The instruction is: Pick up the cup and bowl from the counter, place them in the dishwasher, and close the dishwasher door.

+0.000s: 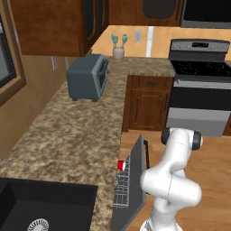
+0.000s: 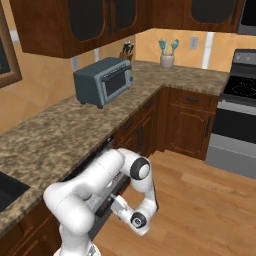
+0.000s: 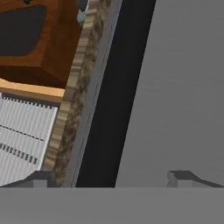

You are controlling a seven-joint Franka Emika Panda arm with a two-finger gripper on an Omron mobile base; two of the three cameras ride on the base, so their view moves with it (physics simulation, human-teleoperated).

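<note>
Dishwasher door (image 3: pixel 175 87) fronts the open pincer (image 3: pixel 113 179), close.

This is a home kitchen, rendered rather than photographed. A long L-shaped brown speckled granite counter (image 1: pixel 76 131) runs over reddish-brown wooden base cabinets (image 2: pixel 187 122), with matching dark-paned wall cabinets (image 2: pixel 85 22) above. On the counter stand a boxy grey-blue toaster oven (image 1: pixel 88 77) and a beige utensil holder with teal utensils (image 1: pixel 118 47). A steel-and-black stove with an oven (image 1: pixel 198 88) sits in the far run, and a black sink basin (image 1: pixel 45 207) is set into the counter. An under-counter dishwasher with a grey-white wire rack (image 1: pixel 122 185) stands partly open above a light wooden plank floor (image 2: pixel 200 200).
</note>
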